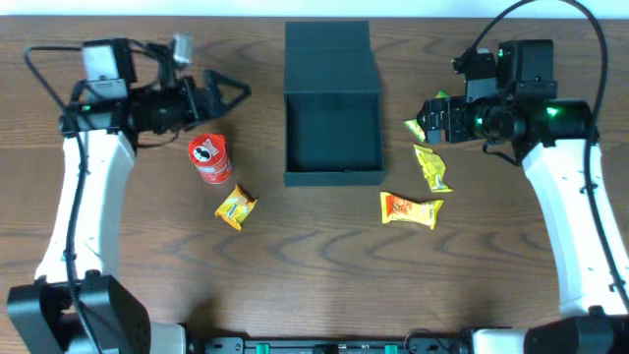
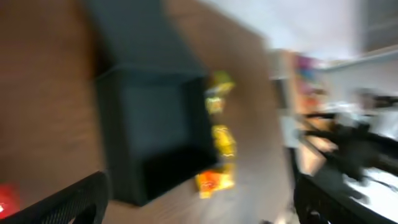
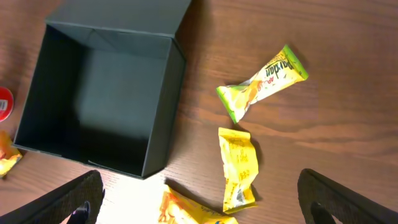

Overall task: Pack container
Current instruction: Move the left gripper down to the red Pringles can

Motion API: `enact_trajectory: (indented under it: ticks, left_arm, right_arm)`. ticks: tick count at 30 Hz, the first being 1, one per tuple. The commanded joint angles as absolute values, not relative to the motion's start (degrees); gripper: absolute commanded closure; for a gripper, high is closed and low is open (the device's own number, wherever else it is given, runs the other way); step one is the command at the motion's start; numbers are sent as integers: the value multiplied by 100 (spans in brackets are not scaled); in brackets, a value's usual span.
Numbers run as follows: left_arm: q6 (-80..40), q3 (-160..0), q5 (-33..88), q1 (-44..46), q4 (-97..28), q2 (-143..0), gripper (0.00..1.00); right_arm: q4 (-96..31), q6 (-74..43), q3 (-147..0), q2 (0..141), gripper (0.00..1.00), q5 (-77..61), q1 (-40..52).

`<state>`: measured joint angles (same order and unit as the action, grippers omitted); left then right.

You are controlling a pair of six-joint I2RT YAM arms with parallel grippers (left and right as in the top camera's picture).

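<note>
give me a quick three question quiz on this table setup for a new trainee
1. True or false: the box already has a packet inside.
2. Where does the red can stand? A) on the table, on the left arm's side of the box B) on the right arm's side of the box C) inside the box
3. Fill in: the left gripper and the right gripper are both ___.
Key: 1 false, it is empty. 2 A. 3 open.

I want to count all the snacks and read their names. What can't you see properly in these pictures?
Left wrist view: everything blurred by motion; the packets beside the container can't be read.
Right wrist view: red can and orange packet cut off by the edges.
Overhead: right gripper covers part of the green packet.
</note>
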<state>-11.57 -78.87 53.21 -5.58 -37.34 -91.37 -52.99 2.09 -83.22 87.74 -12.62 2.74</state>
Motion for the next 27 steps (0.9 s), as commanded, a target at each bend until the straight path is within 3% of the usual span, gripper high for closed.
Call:
enact_trajectory:
  ticks: [1, 5, 18, 27]
  left_arm:
    - [-884, -8326, 2311, -436, -4534, -9063, 4]
    - [-871, -8862, 604, -259, -5957, -9063, 4]
    - [-886, -8952, -119, -97, -7946, -8890, 4]
    - [-978, -8952, -808, 1061, -7697, -6624, 4]
  right_arm:
    - [-5293, 132, -8420, 8718, 1, -1192, 259]
    - [-5323, 130, -8420, 8718, 1, -1179, 259]
    - [-5470, 130, -8420, 8709, 1, -1181, 259]
    - [-5601, 130, -8420, 8302, 1, -939, 259]
